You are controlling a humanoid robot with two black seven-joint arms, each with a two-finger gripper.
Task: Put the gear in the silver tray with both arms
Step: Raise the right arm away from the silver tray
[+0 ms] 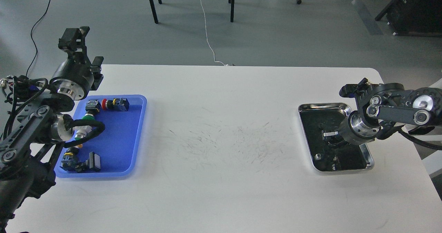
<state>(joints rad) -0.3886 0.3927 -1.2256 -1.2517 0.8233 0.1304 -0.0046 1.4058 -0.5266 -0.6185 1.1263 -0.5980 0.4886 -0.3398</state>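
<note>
where the grey floor ends, a wide white rectangular tabletop [228, 129] with faint dark scuff marks at its middle carries everything listed. left arm [31, 129], black, jointed, silver wrist ring, enters from the left edge; its end effector [77, 36] is raised beyond the tabletop's far left corner, fingers too dark to separate, so released or clenched cannot be told. right arm [390, 112], black, same build, reaches in from the right; its end effector [354, 89] hangs above the middle of the silver tray, state likewise unclear. blue plastic rectangular tray [121, 139], left side, holds several small push-button switch parts [115, 104]. shiny stainless-steel rectangular silver tray [312, 138], right side, dark reflective bottom, well apart from the blue one. small pale piece [318, 156] lies inside it, near its left rim.
</note>
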